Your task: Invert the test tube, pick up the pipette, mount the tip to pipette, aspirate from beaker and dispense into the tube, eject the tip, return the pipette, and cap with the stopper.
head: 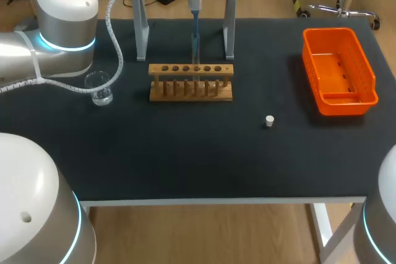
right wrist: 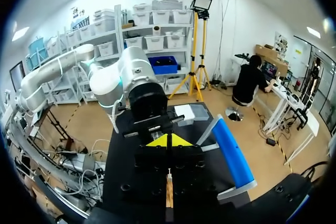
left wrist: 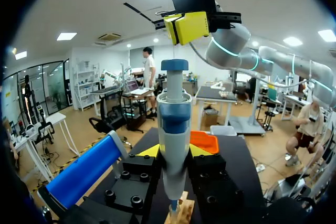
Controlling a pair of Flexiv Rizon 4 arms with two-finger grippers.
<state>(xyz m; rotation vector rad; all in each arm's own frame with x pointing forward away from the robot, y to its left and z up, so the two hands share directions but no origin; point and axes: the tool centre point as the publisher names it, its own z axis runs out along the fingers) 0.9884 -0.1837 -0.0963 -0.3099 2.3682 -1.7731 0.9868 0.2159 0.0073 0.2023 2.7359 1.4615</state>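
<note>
Left gripper [left wrist: 173,153] clamps the pipette [left wrist: 174,124] above the rack [head: 190,82], right gripper [left wrist: 186,27] pinched closed higher up; a crooked plunger [left wrist: 174,65] push might spill there.

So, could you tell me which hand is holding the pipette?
The left hand: its yellow tips grip the pipette from both sides, while the right hand merely hangs above it.
</note>
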